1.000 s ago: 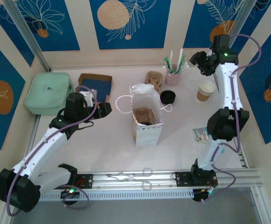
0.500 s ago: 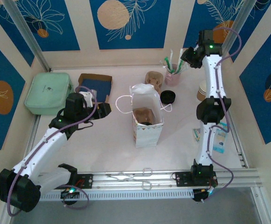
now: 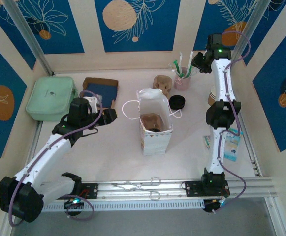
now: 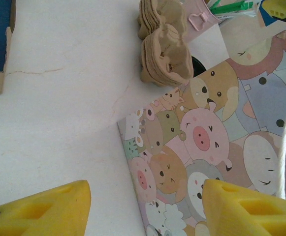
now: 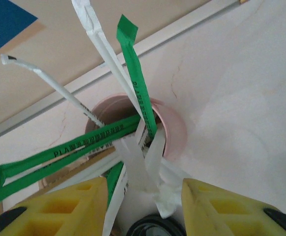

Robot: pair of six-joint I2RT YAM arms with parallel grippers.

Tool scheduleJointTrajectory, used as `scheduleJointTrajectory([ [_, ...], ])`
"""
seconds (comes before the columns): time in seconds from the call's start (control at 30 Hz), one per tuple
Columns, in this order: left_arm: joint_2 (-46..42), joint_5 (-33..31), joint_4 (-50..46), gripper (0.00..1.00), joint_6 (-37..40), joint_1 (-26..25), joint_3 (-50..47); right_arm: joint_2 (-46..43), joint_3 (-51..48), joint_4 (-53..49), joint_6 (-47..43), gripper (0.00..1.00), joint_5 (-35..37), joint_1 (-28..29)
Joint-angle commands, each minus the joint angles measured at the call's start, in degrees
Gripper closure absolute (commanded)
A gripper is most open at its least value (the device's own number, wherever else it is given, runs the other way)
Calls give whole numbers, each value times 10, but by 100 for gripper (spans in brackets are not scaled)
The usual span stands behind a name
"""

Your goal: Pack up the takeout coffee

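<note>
Hovering over the pink cup (image 5: 174,132) of wrapped straws (image 5: 135,83) at the far right, the right pincer (image 5: 143,199) has its jaws spread either side of the bunch, apparently to pick one. The left pincer (image 4: 145,206), spread and empty, hangs just left of the paper bag (image 4: 206,147), likely to steady it. The coffee cup (image 3: 210,100) stands far right, mostly hidden behind the right arm (image 3: 222,93); a black lid (image 3: 177,102) lies on the counter (image 3: 108,147) beside the bag.
</note>
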Motion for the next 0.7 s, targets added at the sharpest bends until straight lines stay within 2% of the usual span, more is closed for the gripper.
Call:
scheduleJointTrajectory([
  [0.0,-4,4,-5,38,10,7,-6,18,31,12,-11,57,3,-1],
  [0.2,-12,-1,-13,38,12,8,-6,29,33,26,-11,59,4,-1],
  [0.4,-10,1,-11,38,9,9,-5,32,34,29,-12,66,6,3],
  [0.67,-14,0,-15,39,11,11,-5,28,42,28,-17,81,17,10],
])
